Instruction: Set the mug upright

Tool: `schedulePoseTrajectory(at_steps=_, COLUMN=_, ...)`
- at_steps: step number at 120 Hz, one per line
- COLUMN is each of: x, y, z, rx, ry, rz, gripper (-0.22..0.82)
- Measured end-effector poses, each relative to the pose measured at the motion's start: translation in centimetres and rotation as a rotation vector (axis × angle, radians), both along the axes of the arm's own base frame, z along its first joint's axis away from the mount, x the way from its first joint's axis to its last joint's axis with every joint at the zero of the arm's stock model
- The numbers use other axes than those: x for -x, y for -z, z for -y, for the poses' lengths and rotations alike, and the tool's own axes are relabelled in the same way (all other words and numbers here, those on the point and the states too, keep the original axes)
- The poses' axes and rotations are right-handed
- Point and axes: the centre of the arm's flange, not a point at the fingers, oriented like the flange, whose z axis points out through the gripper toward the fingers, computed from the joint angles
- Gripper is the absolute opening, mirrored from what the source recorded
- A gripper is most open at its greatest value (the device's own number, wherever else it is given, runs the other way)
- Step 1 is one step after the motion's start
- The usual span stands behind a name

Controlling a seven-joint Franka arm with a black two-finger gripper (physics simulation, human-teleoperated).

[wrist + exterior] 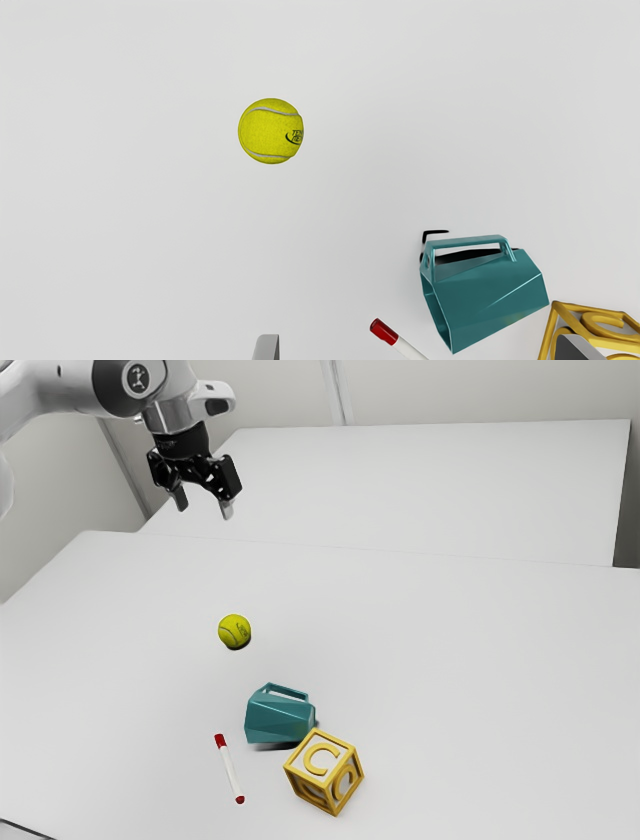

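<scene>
That teal mug [492, 295] lies on its side, well below the spread claw [203, 508], with the block [322, 762] lettered "C" just beside it and the ball [270, 131] partly reading "TEN" near it.

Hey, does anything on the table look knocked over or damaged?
The teal mug lies on its side beside the yellow letter block, its mouth facing sideways instead of up. It looks tipped over. No damage or spill is visible around it.
</scene>
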Motion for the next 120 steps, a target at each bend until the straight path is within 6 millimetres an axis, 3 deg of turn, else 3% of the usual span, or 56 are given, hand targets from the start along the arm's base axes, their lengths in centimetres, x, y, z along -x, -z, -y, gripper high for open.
schedulePoseTrajectory(at_steps=25, x=0.2, y=-0.2, z=-0.1, rx=0.002, ry=-0.004, rz=0.001, gripper=0.6)
schedulePoseTrajectory(at_steps=51, x=1.4, y=1.6, z=-1.9, rx=0.107, ry=-0.057, rz=-0.049, gripper=0.6)
schedulePoseTrajectory(at_steps=74, x=4.7, y=5.0, z=-4.0, rx=0.237, ry=-0.127, rz=-0.105, gripper=0.6)
schedulePoseTrajectory(at_steps=91, x=7.5, y=8.8, z=-0.7, rx=0.315, ry=-0.092, rz=-0.103, gripper=0.6)
schedulePoseTrajectory(at_steps=120, x=11.3, y=15.5, z=-0.1, rx=0.463, ry=-0.172, rz=-0.035, gripper=0.6)
